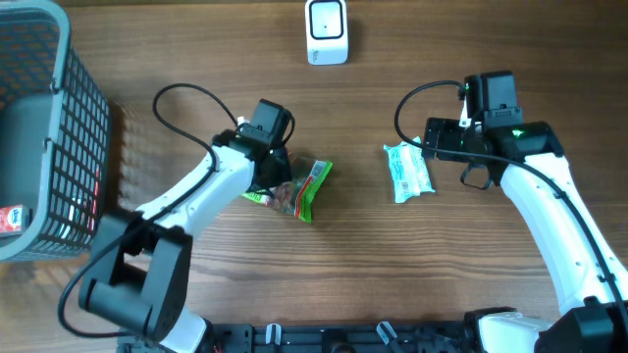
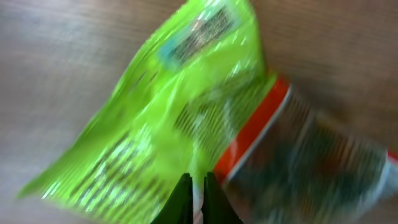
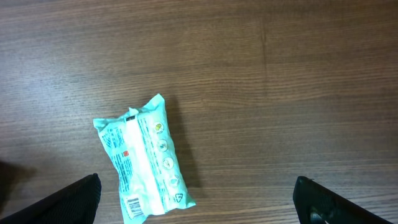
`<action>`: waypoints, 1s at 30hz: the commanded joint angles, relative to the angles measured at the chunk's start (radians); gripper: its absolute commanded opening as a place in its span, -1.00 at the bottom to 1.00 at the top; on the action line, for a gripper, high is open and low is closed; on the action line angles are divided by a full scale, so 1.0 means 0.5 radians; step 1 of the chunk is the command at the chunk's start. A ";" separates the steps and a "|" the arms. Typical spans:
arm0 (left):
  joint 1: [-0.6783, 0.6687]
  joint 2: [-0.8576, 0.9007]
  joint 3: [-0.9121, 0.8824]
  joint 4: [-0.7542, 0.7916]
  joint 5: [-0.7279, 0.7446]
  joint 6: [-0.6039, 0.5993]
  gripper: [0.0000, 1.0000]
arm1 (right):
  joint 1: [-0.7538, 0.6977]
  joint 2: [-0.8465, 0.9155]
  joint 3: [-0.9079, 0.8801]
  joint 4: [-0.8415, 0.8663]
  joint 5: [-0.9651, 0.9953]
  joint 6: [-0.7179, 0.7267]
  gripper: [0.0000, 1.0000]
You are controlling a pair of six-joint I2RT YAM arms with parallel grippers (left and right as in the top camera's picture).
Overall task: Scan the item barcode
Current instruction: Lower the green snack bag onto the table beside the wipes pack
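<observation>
A: Green snack bag (image 1: 299, 186) is lying near the middle of the worktop (image 1: 392, 265), left end effector (image 2: 196, 198) pinching its edge, fingers pressed together.
B: Step?
A: Grasping, I'm judging; scanning isn't done yet. Next move is calling for lifting it and turning its printed side toward the scanner (image 1: 326, 31) at the far edge.
B: Right end effector (image 3: 199, 205)?
A: Spread wide, hovering over the teal packet (image 1: 407, 172), touching nothing.
</observation>
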 commanded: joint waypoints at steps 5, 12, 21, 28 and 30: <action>-0.068 0.188 -0.041 0.369 0.533 0.063 -0.92 | 0.003 -0.014 0.024 0.005 -0.018 0.031 0.99; -0.280 0.233 -0.040 0.916 0.580 0.040 -0.85 | 0.003 -0.014 0.024 0.005 -0.018 0.031 1.00; -0.105 -0.076 0.148 0.082 0.270 0.041 -0.79 | 0.003 -0.014 0.024 0.005 -0.018 0.032 0.99; -0.095 0.139 0.027 -0.196 0.018 0.040 -0.77 | 0.003 -0.014 0.024 0.005 -0.018 0.031 0.99; -0.108 0.196 0.027 -0.129 0.115 0.041 -0.81 | 0.003 -0.014 0.024 0.005 -0.018 0.031 0.99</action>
